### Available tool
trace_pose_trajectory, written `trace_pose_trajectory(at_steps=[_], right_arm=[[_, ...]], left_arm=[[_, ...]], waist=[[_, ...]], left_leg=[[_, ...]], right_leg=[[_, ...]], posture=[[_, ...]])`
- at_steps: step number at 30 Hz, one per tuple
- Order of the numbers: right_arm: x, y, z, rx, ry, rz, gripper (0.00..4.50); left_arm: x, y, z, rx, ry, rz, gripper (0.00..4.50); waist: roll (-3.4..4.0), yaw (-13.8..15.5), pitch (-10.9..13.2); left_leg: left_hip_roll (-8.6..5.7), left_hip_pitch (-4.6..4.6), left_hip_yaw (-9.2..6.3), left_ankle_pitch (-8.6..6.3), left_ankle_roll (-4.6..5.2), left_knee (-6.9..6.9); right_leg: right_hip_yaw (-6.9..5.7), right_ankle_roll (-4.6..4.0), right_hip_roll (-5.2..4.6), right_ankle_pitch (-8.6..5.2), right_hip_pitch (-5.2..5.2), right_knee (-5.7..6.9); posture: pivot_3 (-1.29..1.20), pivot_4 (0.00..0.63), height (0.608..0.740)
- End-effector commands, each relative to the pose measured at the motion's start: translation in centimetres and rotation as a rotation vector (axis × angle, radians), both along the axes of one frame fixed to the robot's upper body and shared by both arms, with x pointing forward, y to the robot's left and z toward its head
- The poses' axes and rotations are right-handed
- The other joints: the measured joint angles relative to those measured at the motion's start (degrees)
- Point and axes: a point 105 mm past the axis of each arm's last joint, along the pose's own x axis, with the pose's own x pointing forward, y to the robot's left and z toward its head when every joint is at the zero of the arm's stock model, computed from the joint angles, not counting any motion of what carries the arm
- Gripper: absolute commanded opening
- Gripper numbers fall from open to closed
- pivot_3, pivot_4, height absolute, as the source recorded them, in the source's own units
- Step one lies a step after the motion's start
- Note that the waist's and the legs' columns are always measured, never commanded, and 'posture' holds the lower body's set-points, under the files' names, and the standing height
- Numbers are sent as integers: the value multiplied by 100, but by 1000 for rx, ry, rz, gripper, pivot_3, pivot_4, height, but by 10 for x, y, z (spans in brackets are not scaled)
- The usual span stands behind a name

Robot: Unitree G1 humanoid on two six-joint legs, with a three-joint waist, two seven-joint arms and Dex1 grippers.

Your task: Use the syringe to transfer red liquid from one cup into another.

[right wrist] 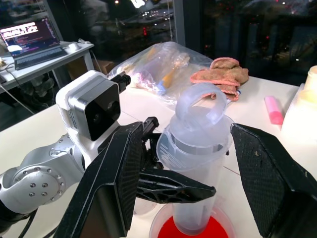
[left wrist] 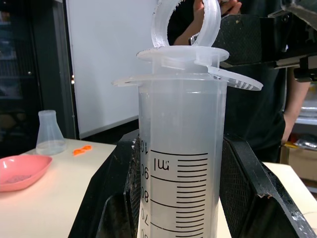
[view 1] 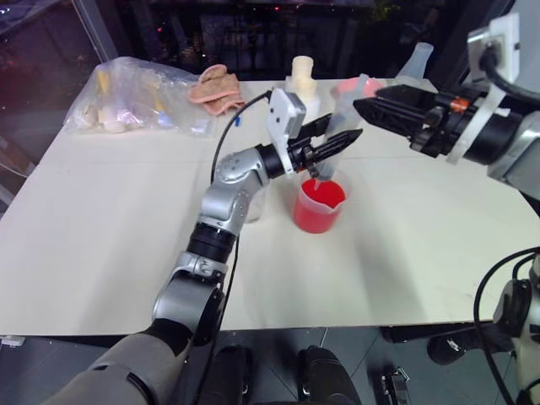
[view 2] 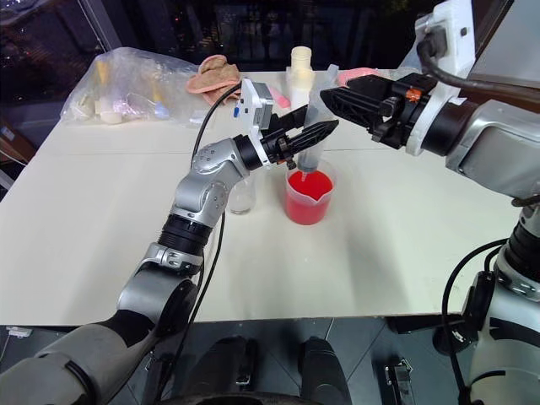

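The syringe (left wrist: 181, 148) stands upright, clear and with its plunger pushed in, and my left gripper (view 1: 332, 145) is shut on its barrel. Its nozzle end reaches down into the spouted cup (view 1: 319, 207), which holds the red liquid (view 2: 308, 190). My right gripper (right wrist: 185, 130) is open, one finger on each side of the plunger's ring (right wrist: 200, 101), touching nothing. The smaller clear cup (view 2: 242, 196) stands to the left of the beaker, just behind my left forearm.
At the back of the white table (view 1: 101, 253) lie a plastic bag of items (view 1: 135, 97), a pink cloth (view 1: 217, 89) and a white bottle (view 1: 304, 80). A pink dish (left wrist: 20, 171) and a conical flask (left wrist: 49, 134) sit farther right. A person's arm (left wrist: 292, 109) is beyond the table.
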Motion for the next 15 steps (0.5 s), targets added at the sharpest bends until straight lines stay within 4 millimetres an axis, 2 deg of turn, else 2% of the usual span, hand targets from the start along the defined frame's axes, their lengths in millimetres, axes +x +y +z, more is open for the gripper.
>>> trace_pose_trajectory(at_steps=[1,15], right_arm=[[-3,4,15,32,-54,22,2837],[-2,27,11,56,-30,111,2837]], left_arm=[[-8,-3,10,-13,-49,-19,1551],[-13,-3,4,1,-34,-23,1551]], waist=[[0,1,0],[0,6,0]], left_leg=[[0,0,0,0,1,0],[0,-1,0,1,4,0]], right_leg=[[0,0,0,0,0,1],[-1,0,0,0,0,0]], posture=[[0,150,740],[0,150,740]])
